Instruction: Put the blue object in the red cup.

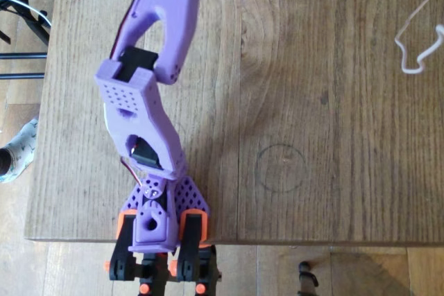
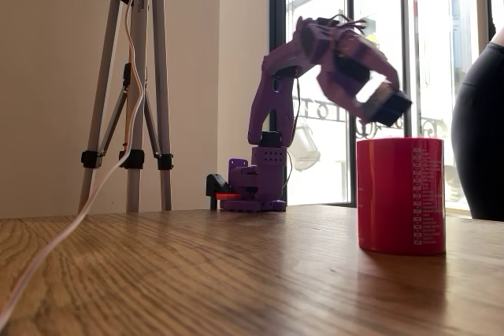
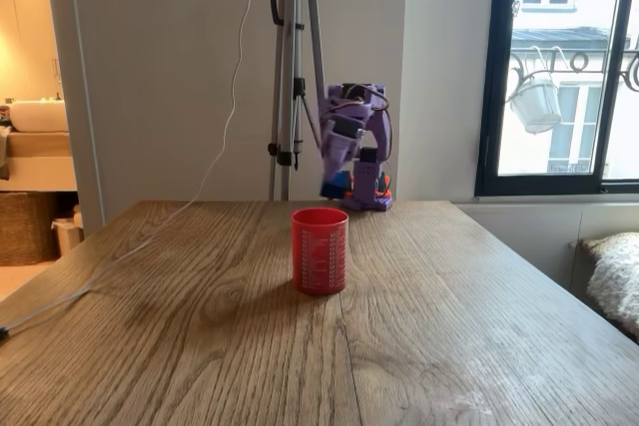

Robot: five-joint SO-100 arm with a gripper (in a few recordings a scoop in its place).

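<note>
- Red cup (image 3: pixel 319 249) is seen upright on the wooden table (image 3: pixel 449 346), well clear of every edge — bare wood lies open all around it.
- Blue object cannot be made out.
- Gripper (image 2: pixel 386 104) is held above the cup's rim — its jaws are nearly closed.
- A white cable (image 1: pixel 416 39) is draped across one corner.

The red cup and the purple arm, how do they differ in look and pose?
The cup is red with white markings; the arm is purple with black and orange parts. The cup stands upright and squat on the table; the arm rises from its base at the table edge and bends over toward the cup. The cup is much shorter than the arm. Both rest on the same wooden table.
</note>
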